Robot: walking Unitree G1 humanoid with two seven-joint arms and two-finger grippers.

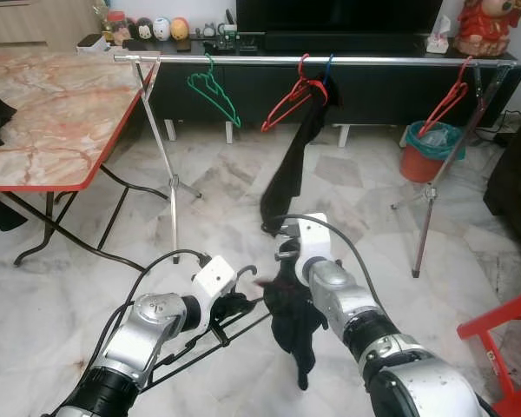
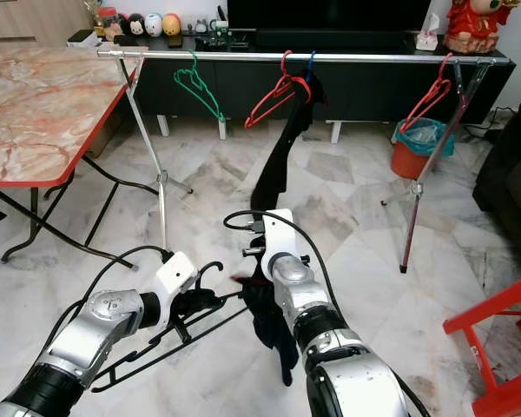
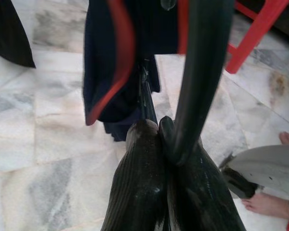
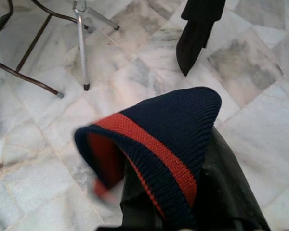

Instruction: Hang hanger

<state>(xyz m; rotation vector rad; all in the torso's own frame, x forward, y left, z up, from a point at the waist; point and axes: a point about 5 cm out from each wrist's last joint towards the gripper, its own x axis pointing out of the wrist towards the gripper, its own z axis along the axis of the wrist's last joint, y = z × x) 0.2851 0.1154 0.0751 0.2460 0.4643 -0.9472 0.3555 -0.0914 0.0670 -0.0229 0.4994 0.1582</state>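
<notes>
The robot stands well back from the clothes rail (image 1: 330,61), which runs across the far side of the room with 4 hangers on it: a green hanger (image 1: 214,91) at the left, a red hanger (image 1: 297,97) and a blue one carrying a dark cloth in the middle, and another red hanger (image 1: 447,100) at the right.

The left gripper (image 1: 233,306) is clamped tight on the black hanger (image 2: 169,343), near its hook, with the frame trailing down toward the near left. The right gripper (image 1: 288,287) pinches a dark navy garment (image 1: 297,323) with a red stripe (probably a shirt, though the folds make this hard to confirm), which droops beside the hanger.

The step in hand looks like dressing the hanger. The next move calls for draping the garment over the bar, then walking forward and raising the hook over a bare stretch of rail.
</notes>
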